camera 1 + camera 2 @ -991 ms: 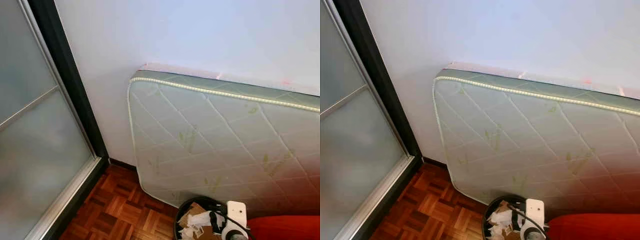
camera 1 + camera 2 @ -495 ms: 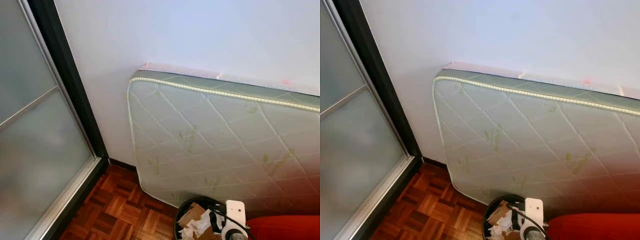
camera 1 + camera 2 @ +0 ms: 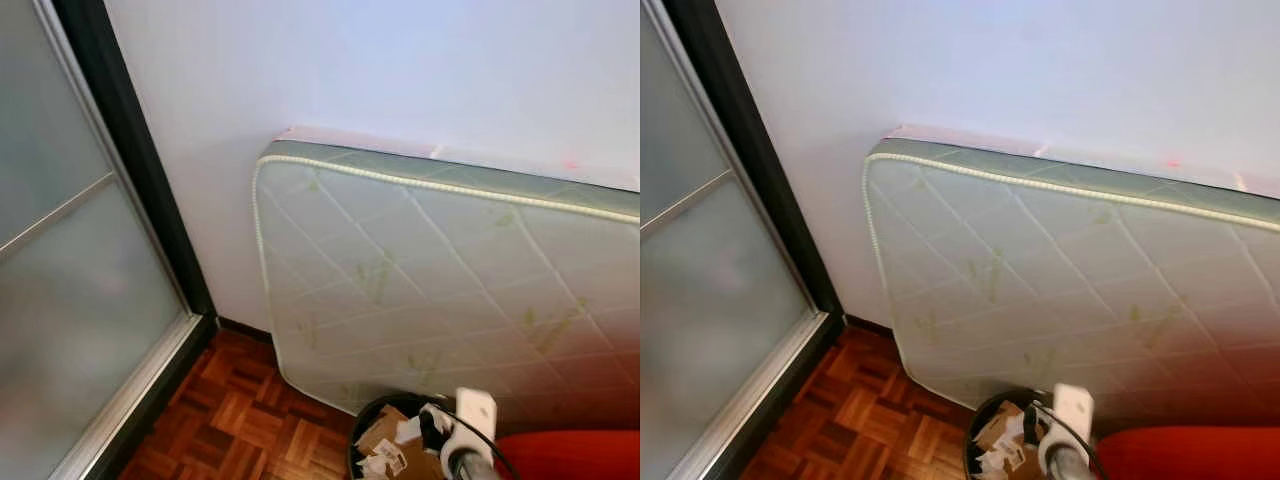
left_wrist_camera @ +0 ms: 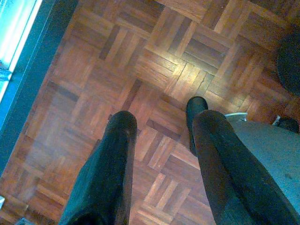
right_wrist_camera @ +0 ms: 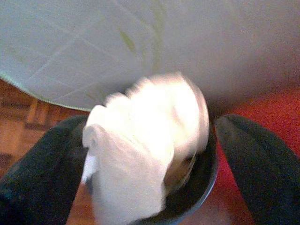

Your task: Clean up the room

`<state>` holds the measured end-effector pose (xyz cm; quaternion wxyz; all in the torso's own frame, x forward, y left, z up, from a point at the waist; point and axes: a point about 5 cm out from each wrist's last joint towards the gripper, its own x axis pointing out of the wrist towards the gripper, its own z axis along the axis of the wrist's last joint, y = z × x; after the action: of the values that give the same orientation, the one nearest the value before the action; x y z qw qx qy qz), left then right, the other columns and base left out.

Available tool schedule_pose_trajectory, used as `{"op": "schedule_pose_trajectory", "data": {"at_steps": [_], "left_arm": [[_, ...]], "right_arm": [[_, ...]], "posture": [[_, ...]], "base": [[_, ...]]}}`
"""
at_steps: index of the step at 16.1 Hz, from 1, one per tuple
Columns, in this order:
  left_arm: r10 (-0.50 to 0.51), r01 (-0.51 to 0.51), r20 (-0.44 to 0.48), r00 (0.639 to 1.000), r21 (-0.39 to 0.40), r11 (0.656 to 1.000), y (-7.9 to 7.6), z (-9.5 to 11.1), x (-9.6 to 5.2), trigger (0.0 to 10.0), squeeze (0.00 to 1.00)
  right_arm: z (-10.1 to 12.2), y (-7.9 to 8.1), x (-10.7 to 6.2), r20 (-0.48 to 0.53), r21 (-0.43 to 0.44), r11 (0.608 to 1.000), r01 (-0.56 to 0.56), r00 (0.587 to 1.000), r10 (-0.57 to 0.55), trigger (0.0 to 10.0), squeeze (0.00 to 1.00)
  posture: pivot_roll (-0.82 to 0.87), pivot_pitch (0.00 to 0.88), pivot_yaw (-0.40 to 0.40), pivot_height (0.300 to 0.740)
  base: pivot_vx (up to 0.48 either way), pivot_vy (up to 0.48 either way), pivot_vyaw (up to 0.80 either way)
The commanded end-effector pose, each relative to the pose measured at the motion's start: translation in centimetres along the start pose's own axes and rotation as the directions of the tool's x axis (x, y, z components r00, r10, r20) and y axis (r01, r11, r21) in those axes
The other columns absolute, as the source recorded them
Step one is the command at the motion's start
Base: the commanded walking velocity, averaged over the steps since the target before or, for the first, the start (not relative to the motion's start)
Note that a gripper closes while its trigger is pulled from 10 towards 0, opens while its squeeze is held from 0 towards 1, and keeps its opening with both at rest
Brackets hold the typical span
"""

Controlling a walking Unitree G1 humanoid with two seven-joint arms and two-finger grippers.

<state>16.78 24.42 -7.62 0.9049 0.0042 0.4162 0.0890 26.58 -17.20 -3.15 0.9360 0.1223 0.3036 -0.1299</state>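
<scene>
A black round trash bin (image 3: 371,412) stands on the parquet at the foot of a leaning mattress, holding cardboard scraps and crumpled paper. My right gripper (image 5: 152,124) hovers right above the bin (image 5: 206,186), its fingers (image 5: 42,173) spread wide. A blurred white wad of paper (image 5: 150,140) sits between them, clear of one finger. The right wrist (image 3: 470,425) shows over the bin's rim in the eye views. My left gripper (image 4: 160,112) hangs open over bare parquet, nothing between its fingers.
A green-patterned mattress (image 3: 430,290) leans against the white wall. A frosted glass sliding door (image 3: 70,300) with a dark frame runs along the left. Something red (image 3: 580,455) lies right of the bin. Parquet floor (image 3: 230,420) lies open between door and bin.
My right wrist has shifted and tilted slightly above the bin, and the scraps seen in the bin look rearranged. The mattress and door stay put.
</scene>
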Motion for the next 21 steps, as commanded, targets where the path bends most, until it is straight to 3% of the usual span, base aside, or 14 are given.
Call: {"op": "schedule_pose_trajectory", "data": {"at_steps": [1,2,3,5,6,8,9,10,13,15,17,18,19,21], "left_arm": [[0.007,-0.007,-0.032,0.999,0.011,1.0,0.3,-0.9,-0.3,10.0,0.0],[0.007,-0.007,-0.032,0.999,0.012,1.0,0.3,-0.9,-0.3,10.0,0.0],[0.008,-0.007,-0.032,0.999,0.012,1.0,0.3,-0.9,-0.3,10.0,0.0],[0.008,-0.007,-0.032,0.999,0.011,1.0,0.3,-0.9,-0.3,10.0,0.0],[0.008,-0.007,-0.032,0.999,0.011,1.0,0.3,-0.9,-0.3,10.0,0.0],[0.007,-0.007,-0.031,0.999,0.01,1.0,0.3,-0.9,-0.3,10.0,0.0],[0.01,-0.009,-0.031,0.999,0.009,1.0,0.3,-0.9,-0.3,10.0,0.0],[0.01,-0.01,-0.032,0.999,0.009,1.0,0.3,-0.9,-0.3,10.0,0.0],[0.005,-0.005,-0.033,0.999,0.013,1.0,0.3,-0.9,-0.3,10.0,0.0],[0.008,-0.008,-0.031,0.999,0.016,1.0,0.3,-0.9,-0.3,10.0,0.0],[0.007,-0.007,-0.032,0.999,0.019,1.0,0.3,-0.9,-0.3,10.0,0.0],[0.006,-0.006,-0.032,0.999,0.021,1.0,0.3,-0.9,-0.3,10.0,0.0],[0.005,-0.004,-0.032,0.999,0.024,1.0,0.3,-0.9,-0.3,10.0,0.0],[0.004,-0.003,-0.031,1.0,0.025,1.0,0.3,-0.9,-0.3,10.0,0.0]], "right_arm": [[-0.5,-1.4,-0.1,-0.047,0.117,0.99,0.073,0.997,-0.068,10.0,0.0],[0.4,-1.3,0.0,0.038,-0.178,0.982,0.069,0.997,-0.063,10.0,0.0],[0.9,-0.3,-0.1,0.109,-0.409,0.912,0.025,0.994,0.022,10.0,0.0],[0.4,-0.3,0.0,0.052,-0.144,0.99,0.005,0.999,0.003,10.0,0.0],[0.3,-0.7,0.0,0.036,-0.115,0.993,0.015,0.999,-0.011,10.0,0.0],[0.1,-0.6,-0.1,0.028,-0.217,0.976,-0.007,1.0,0.013,10.0,0.0],[-0.2,-0.9,0.0,-0.016,-0.032,0.999,0.01,1.0,-0.011,10.0,0.0],[-0.4,-1.2,0.0,-0.031,0.015,1.0,0.026,0.999,-0.025,10.0,0.0],[-1.8,-1.1,-0.3,-0.138,0.055,0.998,-0.009,0.99,0.016,10.0,0.0],[-0.1,-1.2,0.0,0.001,-0.027,0.999,0.031,1.0,-0.031,10.0,0.0],[1.4,-0.1,0.0,0.131,-0.353,0.936,0.003,0.99,0.046,10.0,0.0],[1.3,0.6,-0.1,0.116,-0.348,0.936,-0.045,0.989,0.091,10.0,0.0],[0.6,1.4,-0.1,0.057,-0.266,0.956,-0.121,0.988,0.141,10.0,0.0],[-0.1,1.2,0.0,-0.017,-0.026,0.994,-0.109,0.994,0.108,10.0,0.0]], "posture": [[0.04,0.143,0.001,0.74],[0.04,0.143,0.001,0.74],[0.04,0.142,0.001,0.74],[0.04,0.144,-0.001,0.74],[0.04,0.144,-0.001,0.74],[0.04,0.144,-0.001,0.74],[0.04,0.145,-0.002,0.74],[0.04,0.145,-0.002,0.74],[0.03,0.142,-0.001,0.74],[0.04,0.14,-0.001,0.74],[0.04,0.137,0.002,0.74],[0.04,0.134,0.002,0.74],[0.04,0.134,0.002,0.74],[0.04,0.136,0.0,0.74]], "base": [[0.0,0.0,0.0],[0.0,0.0,0.0],[0.0,0.0,0.0],[0.0,0.0,0.0],[0.0,0.0,0.0],[0.0,0.0,0.0],[0.0,0.0,0.0],[0.0,0.0,0.0],[0.0,0.0,0.0],[0.0,0.0,0.0],[0.0,0.0,0.0],[0.0,0.0,0.0],[0.0,0.0,0.0],[0.0,0.0,0.0]]}}
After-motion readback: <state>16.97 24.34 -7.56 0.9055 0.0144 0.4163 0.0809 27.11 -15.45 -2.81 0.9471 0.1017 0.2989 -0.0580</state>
